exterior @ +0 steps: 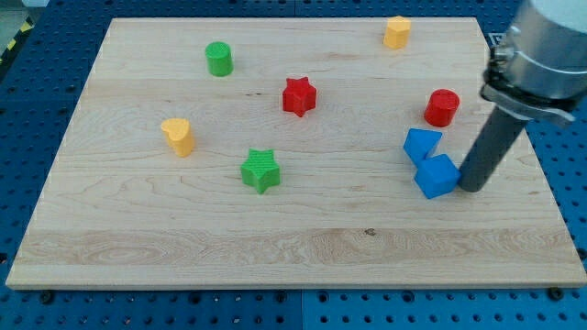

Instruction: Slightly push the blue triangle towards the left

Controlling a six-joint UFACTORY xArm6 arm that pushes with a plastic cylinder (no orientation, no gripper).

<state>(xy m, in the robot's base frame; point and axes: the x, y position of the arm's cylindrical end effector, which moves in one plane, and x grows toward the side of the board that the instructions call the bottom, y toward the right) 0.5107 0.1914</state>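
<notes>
Scanning from left: yellow block (178, 136), green cylinder (219, 59), green star (260, 170), red star (299, 96), second yellow block (396, 32). Toward right: blue triangle (421, 145) touching blue cube (437, 176), red cylinder (442, 107) just above. My tip (470, 188) touches cube's right side, guessing it's there to shove left. No pincer on this rig, so can't tell any state. Two of each colour, eight total on table (275, 247).

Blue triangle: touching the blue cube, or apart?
Touching: blue triangle meets blue cube at its lower corner. My tip sits right of the cube.
</notes>
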